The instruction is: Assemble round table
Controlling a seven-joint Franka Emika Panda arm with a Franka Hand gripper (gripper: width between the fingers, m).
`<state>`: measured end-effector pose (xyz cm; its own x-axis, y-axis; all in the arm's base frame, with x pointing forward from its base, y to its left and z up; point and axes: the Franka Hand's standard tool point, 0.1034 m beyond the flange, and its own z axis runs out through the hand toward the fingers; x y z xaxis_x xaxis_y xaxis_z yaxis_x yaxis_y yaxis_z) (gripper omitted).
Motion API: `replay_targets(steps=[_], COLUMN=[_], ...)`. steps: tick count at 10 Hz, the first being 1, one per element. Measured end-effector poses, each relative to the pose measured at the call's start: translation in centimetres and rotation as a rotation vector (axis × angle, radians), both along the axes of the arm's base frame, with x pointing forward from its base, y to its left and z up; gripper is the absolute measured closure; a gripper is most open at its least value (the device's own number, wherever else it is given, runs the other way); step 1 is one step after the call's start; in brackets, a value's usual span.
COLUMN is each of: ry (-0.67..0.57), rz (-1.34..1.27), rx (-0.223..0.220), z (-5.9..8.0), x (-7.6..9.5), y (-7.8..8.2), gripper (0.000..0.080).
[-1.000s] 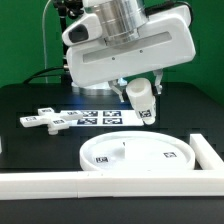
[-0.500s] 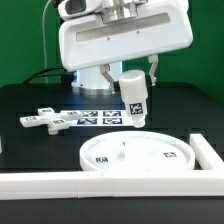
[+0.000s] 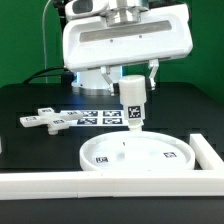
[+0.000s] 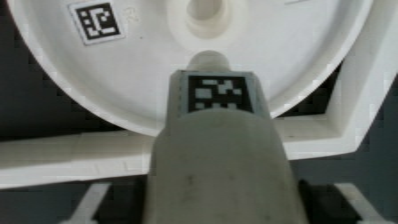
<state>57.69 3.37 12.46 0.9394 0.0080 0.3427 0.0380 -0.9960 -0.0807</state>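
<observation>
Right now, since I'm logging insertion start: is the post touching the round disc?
Cannot tell. The exterior view shows the post ending by the far rim of the round disc; the wrist view looks down it, hiding any gap.

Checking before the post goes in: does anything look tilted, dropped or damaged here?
Nothing stands out. The gripper holds the post upright over the round disc, which lies flat; the cross-shaped piece lies flat on the table, off to the exterior view's left.
</observation>
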Motion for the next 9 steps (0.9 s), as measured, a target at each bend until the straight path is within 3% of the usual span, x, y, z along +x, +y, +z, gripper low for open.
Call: replay_targets(steps=[5, 7, 9], ry=[0.013, 0.011, 0.016], rz=[0.016, 0.098, 0.112], rx=[-0.005, -0.038, -0.047], z=[-0.4, -1.2, -1.7], x=[-0.2, -0.5, -0.5], y=[0.3, 1.0, 0.4], gripper=[0.0390, 0.0390, 0.0390])
